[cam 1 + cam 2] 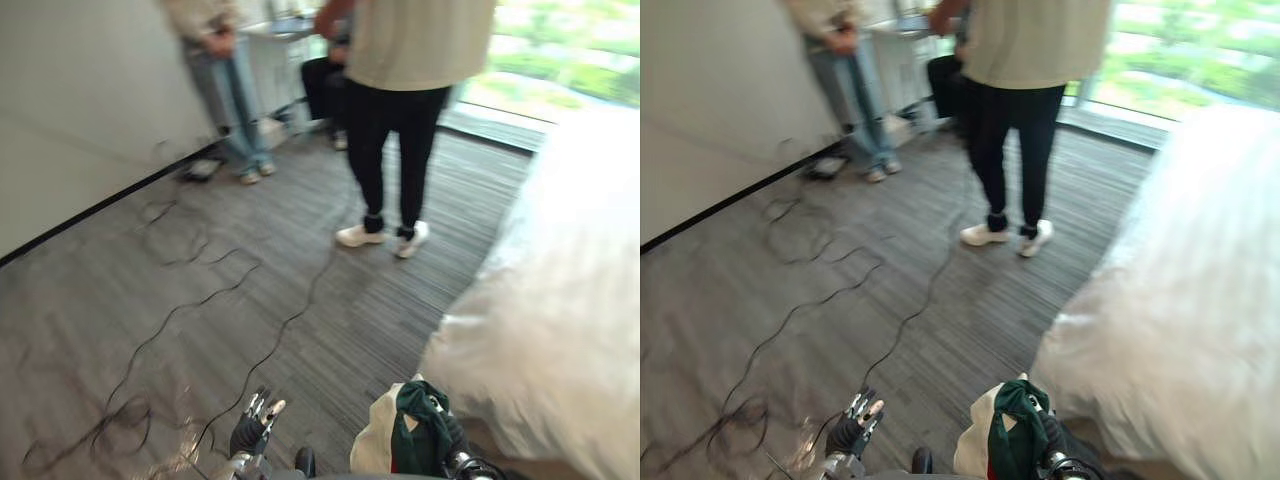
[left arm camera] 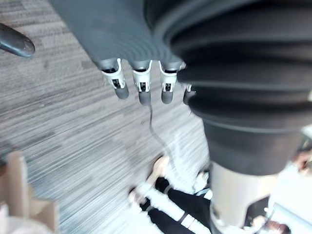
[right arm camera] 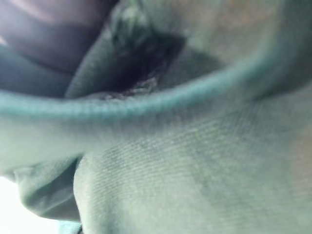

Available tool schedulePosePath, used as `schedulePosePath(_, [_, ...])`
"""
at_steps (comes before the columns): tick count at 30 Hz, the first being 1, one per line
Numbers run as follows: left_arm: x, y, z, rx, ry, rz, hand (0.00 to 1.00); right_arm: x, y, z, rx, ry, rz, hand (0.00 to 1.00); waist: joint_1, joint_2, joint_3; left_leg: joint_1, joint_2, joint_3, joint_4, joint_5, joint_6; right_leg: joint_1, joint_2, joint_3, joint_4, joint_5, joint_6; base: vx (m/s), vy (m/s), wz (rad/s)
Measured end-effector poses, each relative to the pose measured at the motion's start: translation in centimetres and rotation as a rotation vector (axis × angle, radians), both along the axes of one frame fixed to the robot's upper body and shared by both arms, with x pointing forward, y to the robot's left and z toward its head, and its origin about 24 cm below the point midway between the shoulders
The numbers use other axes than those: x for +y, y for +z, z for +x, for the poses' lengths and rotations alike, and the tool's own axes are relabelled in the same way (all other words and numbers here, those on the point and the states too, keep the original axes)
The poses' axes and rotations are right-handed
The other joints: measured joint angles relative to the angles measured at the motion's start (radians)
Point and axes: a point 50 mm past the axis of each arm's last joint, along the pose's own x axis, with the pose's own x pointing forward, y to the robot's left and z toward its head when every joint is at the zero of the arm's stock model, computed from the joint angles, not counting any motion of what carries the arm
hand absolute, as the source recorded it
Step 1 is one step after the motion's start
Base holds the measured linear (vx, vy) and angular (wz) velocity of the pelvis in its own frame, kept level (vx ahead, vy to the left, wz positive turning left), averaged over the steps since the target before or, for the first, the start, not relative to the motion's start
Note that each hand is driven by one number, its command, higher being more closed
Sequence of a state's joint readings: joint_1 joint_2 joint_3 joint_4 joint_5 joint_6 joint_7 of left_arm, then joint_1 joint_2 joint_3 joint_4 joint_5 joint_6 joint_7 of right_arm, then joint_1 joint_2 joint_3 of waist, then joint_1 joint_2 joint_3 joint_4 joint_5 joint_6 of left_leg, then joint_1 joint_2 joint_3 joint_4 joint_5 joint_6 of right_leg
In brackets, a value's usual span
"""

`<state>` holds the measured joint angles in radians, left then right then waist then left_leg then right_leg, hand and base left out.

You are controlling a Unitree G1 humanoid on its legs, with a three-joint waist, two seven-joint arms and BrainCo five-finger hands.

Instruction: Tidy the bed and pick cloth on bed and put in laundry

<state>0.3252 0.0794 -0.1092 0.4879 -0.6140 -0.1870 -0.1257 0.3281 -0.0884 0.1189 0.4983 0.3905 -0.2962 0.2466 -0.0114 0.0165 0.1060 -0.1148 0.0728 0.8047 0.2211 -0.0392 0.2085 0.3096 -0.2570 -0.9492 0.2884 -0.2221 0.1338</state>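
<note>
Grey striped carpet [image 1: 400, 300] runs from a pale wall [image 1: 80, 120] on my left to the bed [image 1: 560, 300] on my right, whose white cover bulges out towards the open floor. Bright window glass [image 1: 560, 60] with green beyond it sits past the bed's far end. Thin black cables [image 1: 190, 250] wander over the carpet near the wall.

Two people stand ahead of me. One in dark trousers [image 1: 395, 120] and white shoes [image 1: 360, 236] is planted mid-floor, close to the edge of the bed and squarely in the open way ahead. Another in jeans [image 1: 235, 100] stands further off by the wall.

My left hand [image 1: 250, 432] hangs low over the carpet. Its fingers [image 2: 143, 85] are straight and loose, and the floor shows past the dark tips.

My right hand [image 1: 455, 438] is low beside the near corner of the bed, and a green cloth [image 1: 415, 435] is bunched up against it, off the bed and off the floor. A cream cloth [image 1: 372, 440] lies against the green one on the side nearer my left hand. Green fabric [image 3: 185, 161] presses right up to my right wrist and covers the fingers, so I cannot tell whether they are curled round it.
</note>
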Motion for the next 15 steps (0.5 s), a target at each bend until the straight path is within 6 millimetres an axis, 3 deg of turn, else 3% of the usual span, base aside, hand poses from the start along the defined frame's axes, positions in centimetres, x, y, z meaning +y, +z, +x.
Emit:
schedulePosePath(1, [-0.3, 0.5, 0.5, -0.026, -0.021, 0.003, 0.00, 0.0, 0.2, 0.4, -0.011, -0.014, -0.010, 1.00, 0.002, 0.016, -0.001, 0.004, -0.021, 0.043, -0.014, -0.028, 0.035, 0.026, -0.012, -0.038, 0.060, -0.004, 0.004, 0.04, 0.350, 2.95])
schedulePosePath(4, [0.1, 0.9, 0.7, -0.030, -0.019, 0.018, 0.00, 0.0, 1.6, 3.3, -0.107, -0.015, -0.032, 1.00, 0.040, -0.012, 0.005, -0.009, -0.130, -0.085, -0.073, -0.054, 0.036, 0.065, -0.016, -0.045, 0.093, -0.032, 0.034, 0.04, 0.188, 1.87])
schedulePosePath(5, [0.0, 0.8, 0.6, -0.015, -0.005, 0.004, 0.00, -0.4, 2.0, 4.0, -0.134, -0.016, -0.046, 1.00, 0.045, -0.005, 0.011, -0.010, -0.157, -0.125, -0.081, -0.059, 0.035, 0.062, -0.038, -0.036, 0.155, -0.028, 0.034, 0.05, 0.136, 1.57])
schedulePosePath(6, [-0.3, 0.7, 0.5, -0.003, 0.003, -0.016, 0.00, -0.6, 2.1, 4.2, -0.145, -0.015, -0.056, 1.00, 0.051, -0.001, 0.012, -0.008, -0.181, -0.172, -0.093, -0.063, 0.029, 0.048, -0.071, -0.028, 0.246, -0.017, 0.018, 0.02, 0.152, 1.53])
schedulePosePath(7, [-0.7, 0.7, 0.6, 0.000, 0.001, -0.037, 0.00, -1.2, 2.2, 4.2, -0.145, -0.011, -0.074, 1.00, 0.054, 0.013, 0.016, 0.011, -0.210, -0.240, -0.119, -0.061, 0.024, 0.008, -0.113, 0.029, 0.407, -0.001, -0.056, -0.02, 0.131, 1.60])
schedulePosePath(8, [-0.9, 0.6, 0.6, 0.001, 0.000, -0.052, 0.00, -1.4, 2.2, 4.1, -0.144, -0.011, -0.081, 1.00, 0.051, 0.029, 0.026, 0.030, -0.223, -0.293, -0.143, -0.049, 0.005, -0.045, -0.099, 0.112, 0.511, -0.031, -0.085, -0.03, 0.092, 1.82])
schedulePosePath(9, [-1.5, 0.5, 0.7, 0.006, -0.008, -0.073, 0.00, -1.7, 2.1, 4.0, -0.138, -0.015, -0.086, 1.00, 0.042, 0.060, 0.041, 0.062, -0.222, -0.368, -0.185, -0.040, -0.108, -0.109, -0.021, 0.203, 0.553, -0.059, -0.088, -0.04, 0.124, 2.14])
schedulePosePath(10, [-1.3, 0.5, 1.1, 0.001, -0.003, -0.078, 0.00, -1.4, 1.8, 3.4, -0.123, -0.036, -0.063, 1.00, 0.012, 0.015, 0.066, 0.062, -0.189, -0.318, -0.066, -0.229, -0.354, -0.196, 0.023, 0.332, 0.526, -0.080, -0.088, 0.00, 0.077, 2.01])
schedulePosePath(11, [-0.7, 0.7, 1.2, -0.018, -0.015, -0.061, 0.00, -0.5, 1.9, 3.5, -0.138, -0.040, -0.031, 1.00, 0.008, -0.036, 0.068, 0.005, -0.155, -0.316, 0.110, -0.271, -0.145, -0.241, -0.020, 0.373, 0.530, -0.082, -0.064, 0.11, 0.027, 1.81])
schedulePosePath(12, [-0.3, 0.8, 1.2, -0.031, -0.056, -0.047, 0.00, -0.2, 2.2, 2.8, -0.162, -0.085, 0.003, 1.00, 0.027, -0.039, 0.066, -0.050, -0.027, -0.419, 0.266, -0.241, -0.055, -0.300, -0.068, 0.415, 0.502, -0.099, -0.003, 0.12, 0.064, 1.66])
schedulePosePath(13, [-0.2, 0.4, 1.6, -0.012, -0.079, -0.032, 0.00, -0.2, 1.8, 2.3, -0.150, -0.108, 0.010, 1.00, 0.015, -0.052, 0.080, -0.025, -0.028, -0.536, 0.213, -0.182, -0.131, -0.301, -0.049, 0.475, 0.380, -0.124, -0.016, 0.14, 0.080, 1.77])
schedulePosePath(15, [-0.8, 0.4, 2.2, -0.023, -0.133, -0.022, 0.00, -0.3, 1.1, 1.2, -0.101, -0.128, 0.015, 1.00, 0.025, -0.045, 0.087, 0.018, -0.074, -0.634, 0.100, -0.128, -0.135, -0.312, 0.002, 0.585, 0.155, -0.111, -0.035, 0.13, 0.008, 1.72])
